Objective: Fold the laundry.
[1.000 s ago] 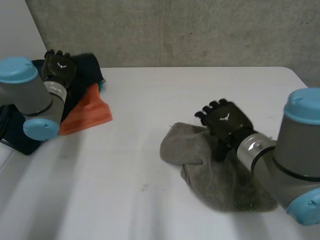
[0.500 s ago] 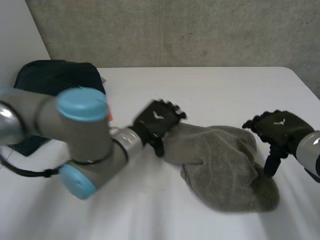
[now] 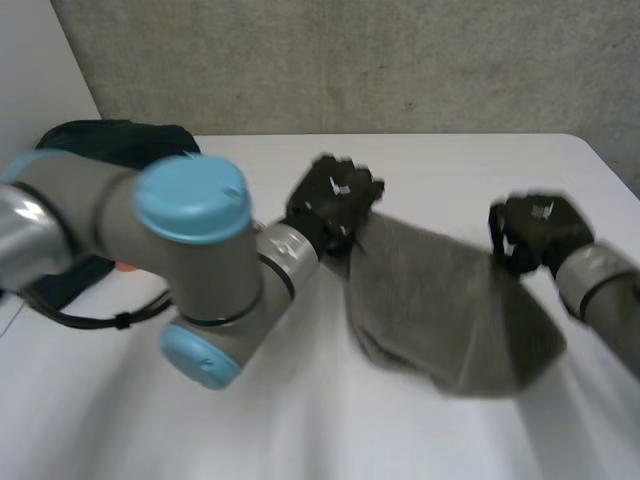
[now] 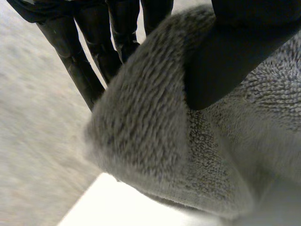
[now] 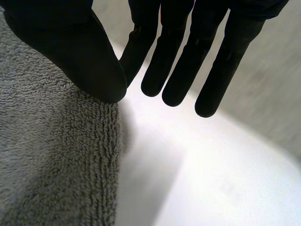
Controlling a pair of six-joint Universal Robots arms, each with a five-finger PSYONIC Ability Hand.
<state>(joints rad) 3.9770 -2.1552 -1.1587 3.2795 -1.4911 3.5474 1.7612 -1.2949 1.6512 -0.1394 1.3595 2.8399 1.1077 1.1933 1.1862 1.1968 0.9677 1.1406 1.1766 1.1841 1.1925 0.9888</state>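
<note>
We show the grey towel [image 3: 450,310] stretched between the two hands, its lower part drooping to the white desk [image 3: 300,420] beneath it. The left hand [image 3: 335,200] grips one upper corner of the towel, thumb [image 4: 225,61] pressed on the pile against the fingers [image 4: 75,61] behind the cloth. The right hand [image 3: 535,232] pinches the towel's opposite edge between thumb [image 5: 80,52] and nearest finger, its other fingers [image 5: 221,61] straight beyond that edge. We note a dark heap of clothing [image 3: 110,145] well apart from the towel, past the left arm [image 3: 150,260].
</note>
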